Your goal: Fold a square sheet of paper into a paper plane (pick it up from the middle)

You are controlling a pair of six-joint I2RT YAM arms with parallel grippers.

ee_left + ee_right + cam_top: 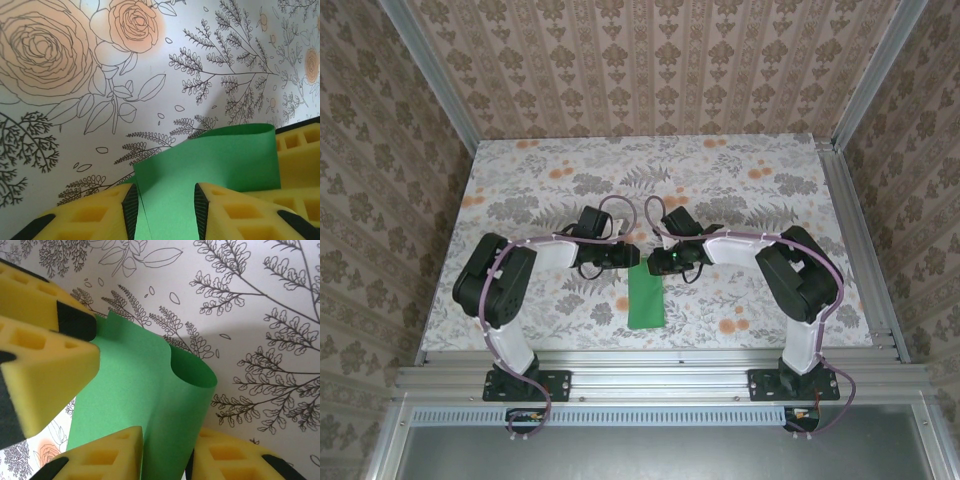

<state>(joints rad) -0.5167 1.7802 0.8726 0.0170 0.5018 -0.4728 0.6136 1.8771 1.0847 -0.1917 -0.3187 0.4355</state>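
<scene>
The square sheet of paper (646,298), bright green, looks like a narrow strip on the floral table, its far end under both grippers. My left gripper (632,256) points down over that end. In the left wrist view the left gripper (165,210) is open, its jaws straddling raised paper (215,160) without squeezing it. My right gripper (658,264) faces it from the right. In the right wrist view the right gripper (167,455) holds a raised, curled loop of the paper (135,385) that fills the gap between its jaws.
The two grippers almost touch. The left gripper's yellow fingers (45,375) crowd the right wrist view, and the right gripper's fingers (300,155) sit at the edge of the left wrist view. Aluminium rails (650,358) border the floral table (740,190); patterned walls surround it.
</scene>
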